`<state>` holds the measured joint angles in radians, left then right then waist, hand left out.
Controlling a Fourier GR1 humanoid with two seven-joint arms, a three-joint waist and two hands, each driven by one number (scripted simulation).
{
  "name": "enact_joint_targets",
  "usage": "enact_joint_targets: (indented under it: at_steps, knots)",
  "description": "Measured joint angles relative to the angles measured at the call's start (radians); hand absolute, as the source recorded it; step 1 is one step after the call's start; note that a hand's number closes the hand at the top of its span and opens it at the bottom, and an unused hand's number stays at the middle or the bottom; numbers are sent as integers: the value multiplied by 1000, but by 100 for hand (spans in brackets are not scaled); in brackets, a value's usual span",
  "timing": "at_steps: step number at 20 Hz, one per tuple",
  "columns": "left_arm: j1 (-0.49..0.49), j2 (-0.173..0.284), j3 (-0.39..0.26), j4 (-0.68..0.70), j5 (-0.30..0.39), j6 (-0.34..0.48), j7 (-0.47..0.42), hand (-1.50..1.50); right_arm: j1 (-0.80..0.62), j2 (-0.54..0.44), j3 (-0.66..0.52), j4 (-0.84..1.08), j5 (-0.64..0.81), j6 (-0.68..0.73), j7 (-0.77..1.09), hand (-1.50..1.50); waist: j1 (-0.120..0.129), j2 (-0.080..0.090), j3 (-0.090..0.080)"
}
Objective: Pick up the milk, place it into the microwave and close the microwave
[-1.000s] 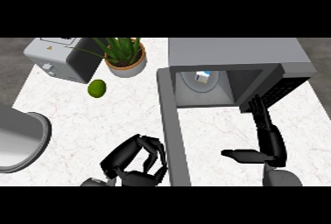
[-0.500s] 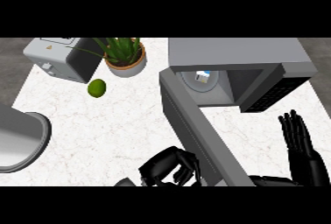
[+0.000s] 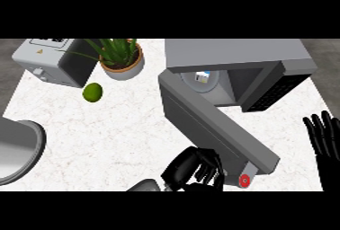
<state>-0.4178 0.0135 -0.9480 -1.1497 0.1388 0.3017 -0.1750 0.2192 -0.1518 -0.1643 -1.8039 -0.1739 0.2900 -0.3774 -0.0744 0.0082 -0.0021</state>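
Two of three task stages appear complete: milk, a small white carton with a blue top, stands inside the microwave on its round pale turntable, at the desk's far edge towards the right. Remaining: shutting the door. Microwave door: flat grey slab, swung partly inward, running diagonally from its hinge at the cavity's left towards the near edge; red round button near its free end. Left hand: black, fingers curled, close against the door's outer face near the free end, grasping nothing; contact cannot be confirmed. Right hand: black, fingers straight and spread upward, resting at the right edge, carrying nothing. Desk: white marbled top, faint veining. Other items: potted plant, spiky green leaves in a tan round pot, far edge; lime, smooth green oval beside it; toaster, grey boxy metal, far left corner; pan, rounded grey metal, left edge.
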Motion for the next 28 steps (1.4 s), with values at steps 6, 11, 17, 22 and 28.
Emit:
enact_joint_targets:
  at_steps: [6, 11, 17, 22, 28]
  knots:
    - [-103, -4, -34, 31, 151, 145, -45, 150, -16, -47, 4, -61, -79, 75, 53, -150, -43, 8, -1]
    - [-199, -6, -29, 57, 245, 219, -79, 150, -31, -87, 29, -114, -138, 141, 100, -150, -80, 16, -2]
    - [-307, -9, 1, 116, 353, 274, -89, 150, -54, -117, 41, -166, -201, 175, 148, -150, -130, 27, -3]
    - [-385, -14, 39, 183, 435, 306, -87, 150, -71, -128, 45, -191, -251, 185, 179, -150, -163, 39, -2]
    - [-437, -14, 127, 218, 547, 323, -145, 150, -79, -146, 44, -216, -313, 194, 217, -150, -197, 54, -5]
